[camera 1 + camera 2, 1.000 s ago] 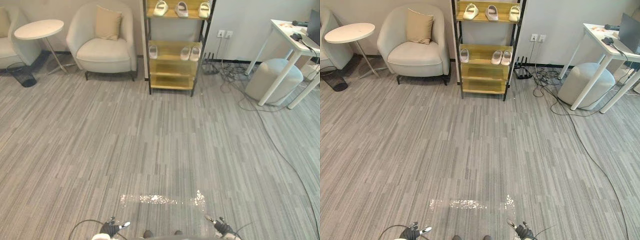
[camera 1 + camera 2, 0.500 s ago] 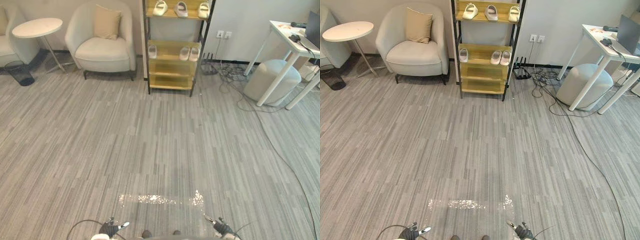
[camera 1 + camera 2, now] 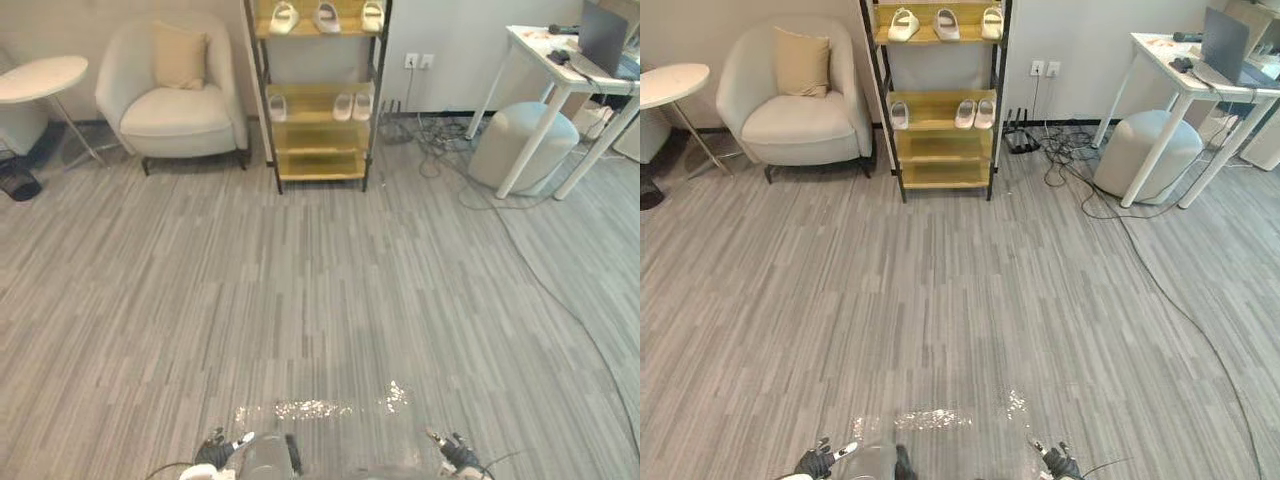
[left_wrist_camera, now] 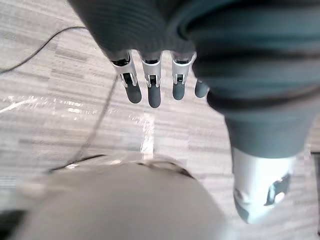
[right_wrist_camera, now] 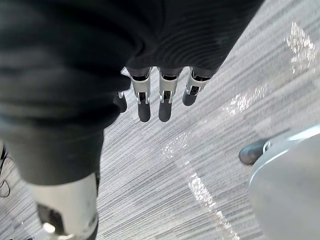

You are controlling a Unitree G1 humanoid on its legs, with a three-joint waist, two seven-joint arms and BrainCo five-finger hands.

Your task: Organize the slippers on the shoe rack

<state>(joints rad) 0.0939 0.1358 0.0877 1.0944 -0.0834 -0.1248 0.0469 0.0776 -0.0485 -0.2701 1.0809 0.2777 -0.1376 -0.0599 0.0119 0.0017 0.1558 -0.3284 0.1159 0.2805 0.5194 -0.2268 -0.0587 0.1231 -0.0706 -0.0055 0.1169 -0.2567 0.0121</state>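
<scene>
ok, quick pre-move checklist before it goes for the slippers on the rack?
1. Left hand free: ok, fingers straight, holding nothing.
2. Right hand free: ok, same.
3. Shoe rack within reach: not ok, it stands far across the floor.
4. Path: ok, cables lie right of the rack, off the straight line.
5. Slippers located: ok, three on the top shelf, three one shelf down.
6. Pairs matched: cannot tell.

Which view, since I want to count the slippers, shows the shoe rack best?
The right eye view: the shoe rack's six slippers sit clear of the edge. The left eye view shows them too, nearer the top edge. The wrist views face the floor.
</scene>
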